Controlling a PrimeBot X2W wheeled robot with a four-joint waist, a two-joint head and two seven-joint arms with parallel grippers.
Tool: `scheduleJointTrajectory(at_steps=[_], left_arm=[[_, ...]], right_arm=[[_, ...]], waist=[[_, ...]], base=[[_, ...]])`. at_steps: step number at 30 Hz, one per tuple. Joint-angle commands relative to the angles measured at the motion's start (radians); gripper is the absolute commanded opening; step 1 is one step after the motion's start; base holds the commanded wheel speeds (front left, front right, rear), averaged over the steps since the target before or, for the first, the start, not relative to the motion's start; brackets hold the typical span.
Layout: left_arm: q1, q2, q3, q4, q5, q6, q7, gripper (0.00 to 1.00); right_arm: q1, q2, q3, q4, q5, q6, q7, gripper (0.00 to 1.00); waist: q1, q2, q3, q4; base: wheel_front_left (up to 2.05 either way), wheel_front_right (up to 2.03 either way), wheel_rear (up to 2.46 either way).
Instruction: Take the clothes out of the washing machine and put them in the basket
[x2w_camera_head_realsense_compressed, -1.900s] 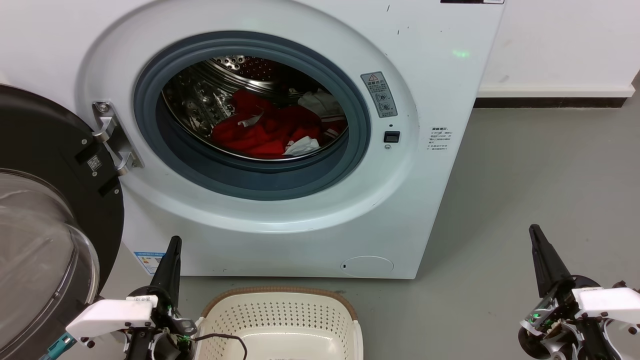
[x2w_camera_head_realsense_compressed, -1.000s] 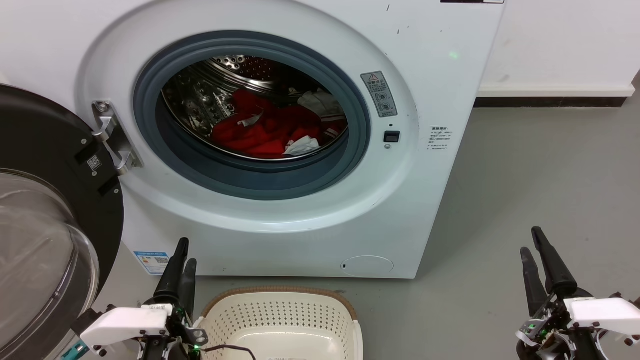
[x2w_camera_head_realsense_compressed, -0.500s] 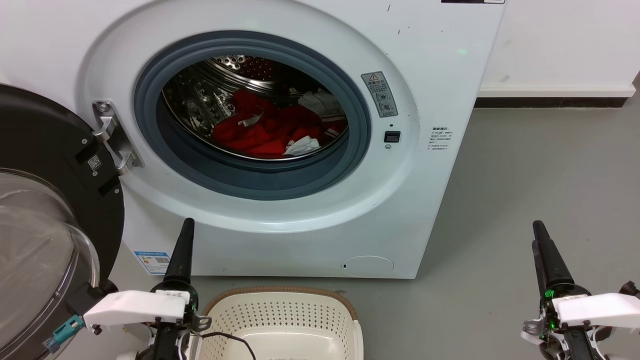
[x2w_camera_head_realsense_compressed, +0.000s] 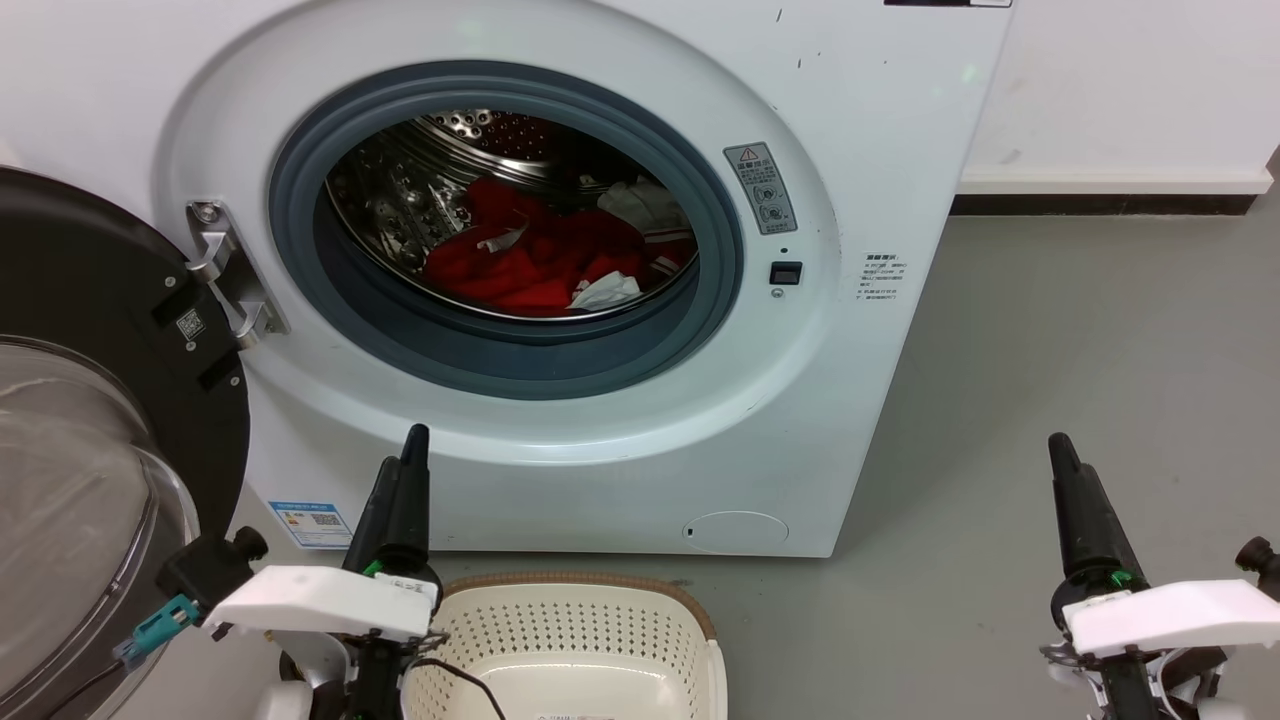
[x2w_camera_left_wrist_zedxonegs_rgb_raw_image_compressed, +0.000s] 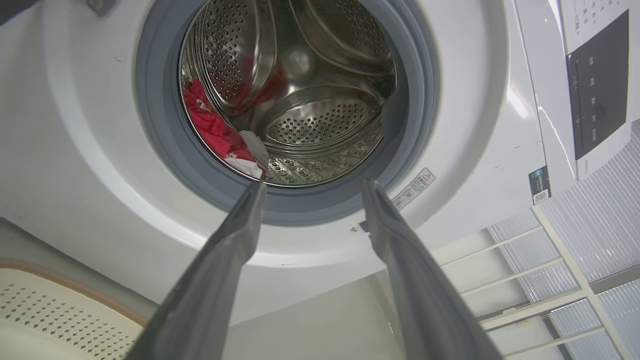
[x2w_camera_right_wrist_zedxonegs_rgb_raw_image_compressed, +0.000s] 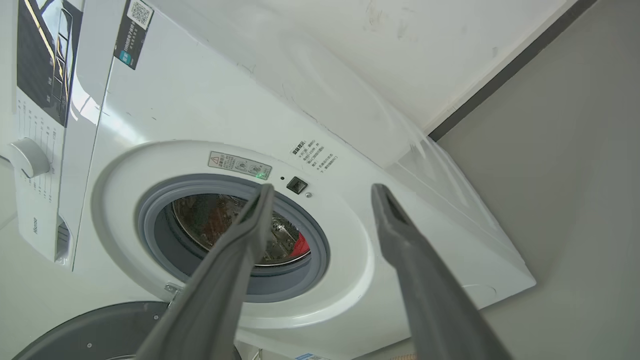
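Red fabric with white patches, the clothes (x2w_camera_head_realsense_compressed: 545, 262), lies all inside the washing machine (x2w_camera_head_realsense_compressed: 880, 150), heaped low in the steel drum (x2w_camera_left_wrist_zedxonegs_rgb_raw_image_compressed: 310, 115), at the upper centre of the head view. The basket (x2w_camera_head_realsense_compressed: 570, 581) stands on the floor (x2w_camera_head_realsense_compressed: 1050, 330) at the bottom centre, just before the machine, and no cloth shows in the part of it that I see. So I judge the task is at its very beginning, and the step in hand is the first reach into the drum.

To do it well, I should lift my left gripper (x2w_camera_head_realsense_compressed: 405, 450) over the grey rubber seal (x2w_camera_head_realsense_compressed: 300, 250) without brushing it and go in with the fingers spread. Then I should press them into a thick fold of red before closing, not on the loose white corner (x2w_camera_head_realsense_compressed: 603, 292) at the front, which could come out alone. How deep the heap goes toward the back I cannot tell well from here, so perhaps more than one grab is needed. The pull should go upward first, so the cloth does not catch on the seal.

My left gripper is at the lower left of the head view, just beside the basket and to the right of the open dark door (x2w_camera_head_realsense_compressed: 100, 300), pointing up toward the drum. In the left wrist view its two fingers are apart and hold nothing. My right gripper (x2w_camera_head_realsense_compressed: 1055, 445) is at the lower right, well apart from the machine, over bare floor, also spread and empty, as the right wrist view shows.
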Motion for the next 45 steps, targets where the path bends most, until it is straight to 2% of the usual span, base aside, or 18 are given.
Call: scheduleJointTrajectory(at_steps=[1, 15, 45], left_arm=[[-0.032, 0.003, -0.006, -0.017, 0.033, 0.002, -0.009, 1.0], [-0.045, 0.003, -0.052, -0.006, 0.246, 0.03, -0.055, 1.0], [-0.065, 0.004, -0.124, 0.021, 0.597, 0.058, -0.135, 1.0]], right_arm=[[-0.005, -0.004, 0.003, -0.022, -0.04, 0.0, -0.011, 1.0], [0.007, -0.004, 0.021, -0.041, -0.308, 0.0, -0.057, 1.0], [0.026, -0.004, 0.018, -0.028, -0.698, 0.0, -0.134, 1.0]], waist=[[0.0, 0.0, 0.0, 0.0], [0.0, 0.0, 0.0, 0.003], [0.0, 0.0, -0.001, 0.013]], base=[[0.0, 0.0, 0.0], [0.0, 0.0, 0.0], [0.0, 0.0, 0.0]])
